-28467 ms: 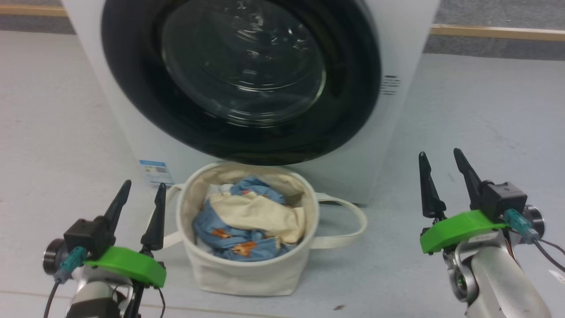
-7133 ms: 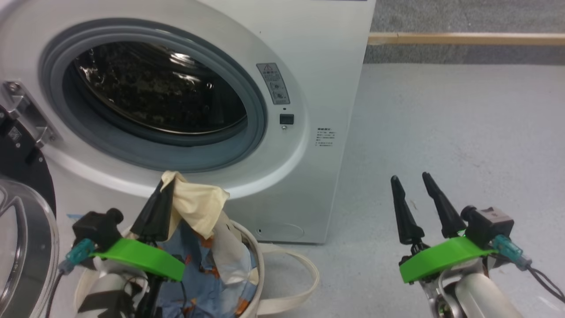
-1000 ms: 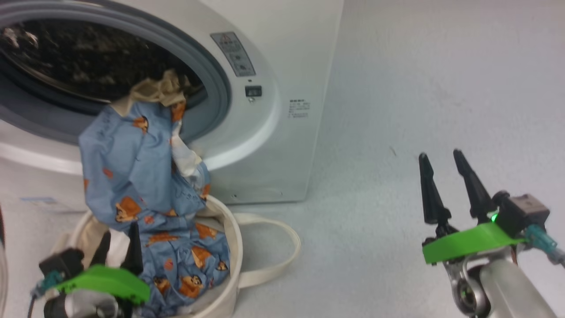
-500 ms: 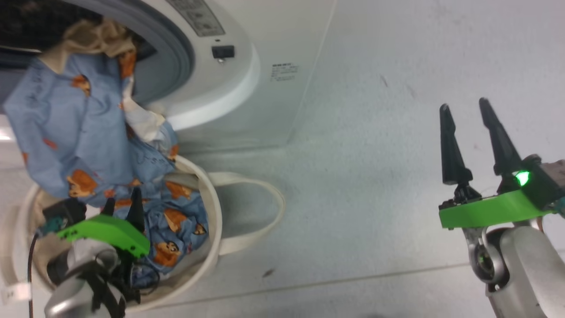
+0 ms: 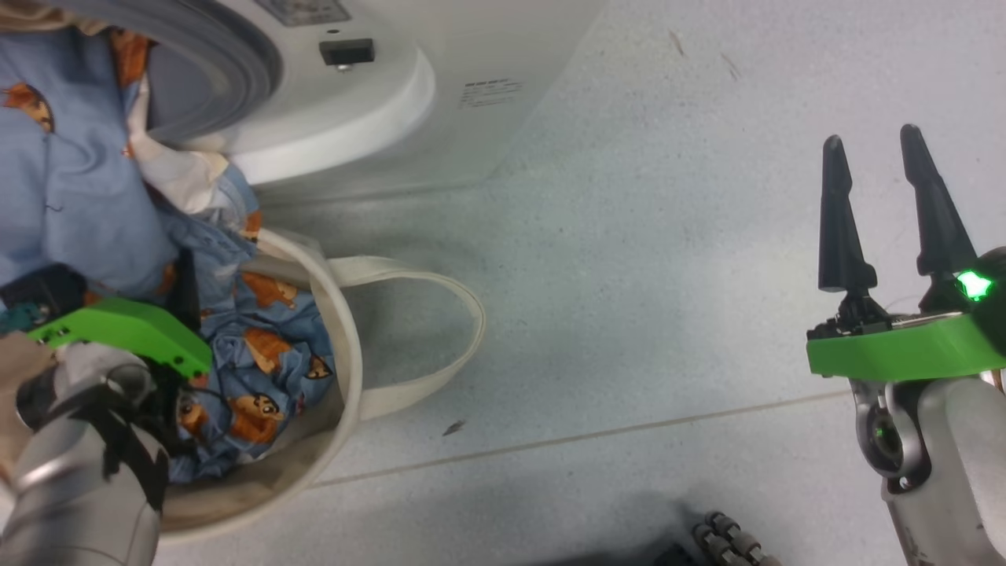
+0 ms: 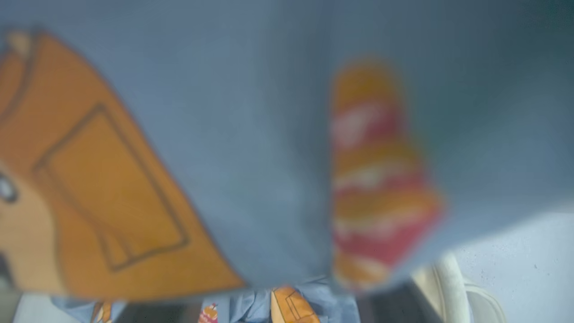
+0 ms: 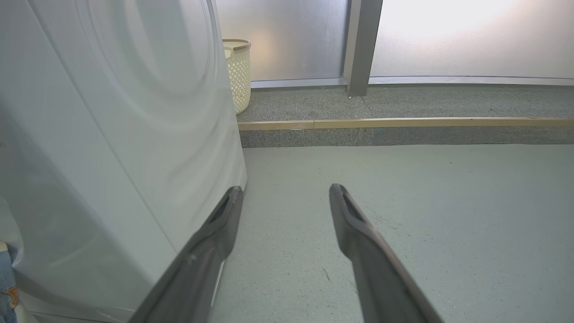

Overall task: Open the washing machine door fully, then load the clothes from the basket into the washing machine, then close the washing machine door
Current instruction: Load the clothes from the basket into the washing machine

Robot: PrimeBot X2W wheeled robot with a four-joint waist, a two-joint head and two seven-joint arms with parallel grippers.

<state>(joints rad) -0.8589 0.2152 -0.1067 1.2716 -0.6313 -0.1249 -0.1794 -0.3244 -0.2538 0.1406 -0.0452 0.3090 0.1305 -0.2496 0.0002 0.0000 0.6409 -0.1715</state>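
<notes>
Judging by how things are lying, we are sitting partway through the loading step. The machine (image 5: 471,47) is standing with its mouth uncovered, so we are taking the door as opened, though we cannot tell how wide it is swung. The clothes (image 5: 71,189) are hanging as a blue bear-printed sheet from the grey ring (image 5: 236,63), above and ahead of the left pincer (image 5: 169,271). They are trailing down into the basket (image 5: 346,369), where more of them are lying bunched just right of that pincer. We are therefore counting the load as only partly lifted, with the pushing-in and the door-closing left to do.

That left pincer is hanging over the basket with its jaws spread wide. One dark finger (image 5: 186,283) is showing against the cloth and the other is being covered, so we cannot tell whether any fabric is lying between them. The right pincer (image 5: 872,141) is hovering spread and empty over bare floor, well to the right of the basket, with the machine's side (image 7: 112,134) rising to its left.

Much is staying hidden from us. The drum is being cut off by the head view's top edge. Cloth (image 6: 251,157) is blurring the left wrist view, and the forearm is covering the basket's near-left rim.
</notes>
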